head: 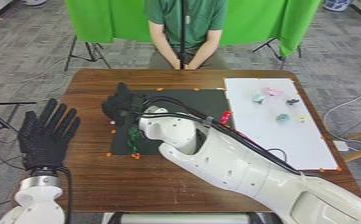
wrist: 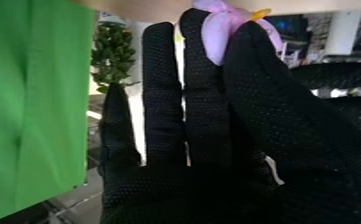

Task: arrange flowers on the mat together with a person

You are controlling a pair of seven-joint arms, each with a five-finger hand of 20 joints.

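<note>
My right hand point(head: 120, 106) is over the left edge of the dark mat point(head: 207, 100). In the right wrist view, this hand point(wrist: 207, 100) pinches a pink flower point(wrist: 215, 36) with an orange centre between thumb and fingertip. A green stem point(head: 134, 140) lies on the mat's left part, and a red item point(head: 225, 118) lies near its right edge. My left hand point(head: 48, 132) is at the table's left side, its fingers straight, away from the mat.
A white board point(head: 301, 147) on the right bears a pink flower point(head: 271, 91), a dark piece point(head: 292, 101), teal pieces point(head: 283, 118) and a yellow one point(head: 302, 119). My right arm point(head: 221, 160) crosses the mat and the board's lower left. Orange bits point(head: 136, 156) dot the mat's border.
</note>
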